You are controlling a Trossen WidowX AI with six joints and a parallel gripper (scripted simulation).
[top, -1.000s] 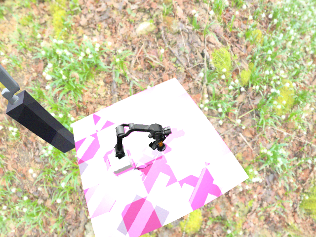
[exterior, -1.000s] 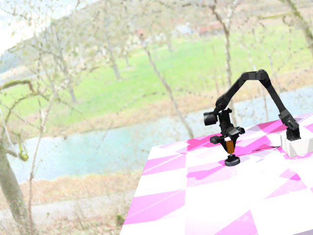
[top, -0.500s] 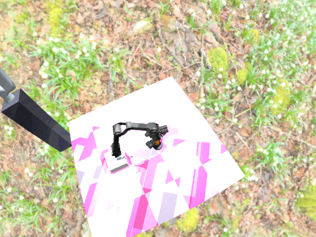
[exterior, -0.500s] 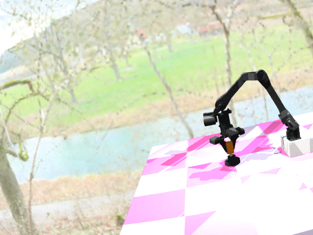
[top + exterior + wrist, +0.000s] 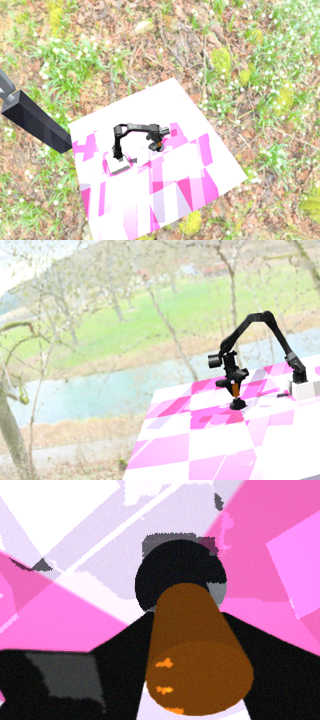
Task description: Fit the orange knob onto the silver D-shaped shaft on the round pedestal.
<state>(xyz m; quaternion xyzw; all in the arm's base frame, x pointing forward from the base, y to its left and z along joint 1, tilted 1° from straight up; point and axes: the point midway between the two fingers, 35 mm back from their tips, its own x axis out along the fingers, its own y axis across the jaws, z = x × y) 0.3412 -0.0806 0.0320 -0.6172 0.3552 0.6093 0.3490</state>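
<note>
My gripper (image 5: 158,144) (image 5: 235,391) (image 5: 186,618) is shut on the orange knob (image 5: 159,143) (image 5: 235,388) (image 5: 197,650), which is nearly upright between the fingers. The round dark pedestal (image 5: 161,148) (image 5: 237,404) (image 5: 175,560) stands on the table below it. In the exterior view a short piece of the silver shaft (image 5: 235,398) shows between the knob's bottom and the pedestal, so the knob is not down on the pedestal. In the wrist view the knob covers the shaft. The hole and both flat sides are hidden, and I cannot tell whether the shaft's tip is inside the knob.
The pink and white checkered table (image 5: 186,165) (image 5: 165,449) bears patchy shadows. The arm's pale base block (image 5: 118,166) (image 5: 305,391) stands to one side of the pedestal. In the top view a long dark block (image 5: 38,121) reaches to the table's left corner.
</note>
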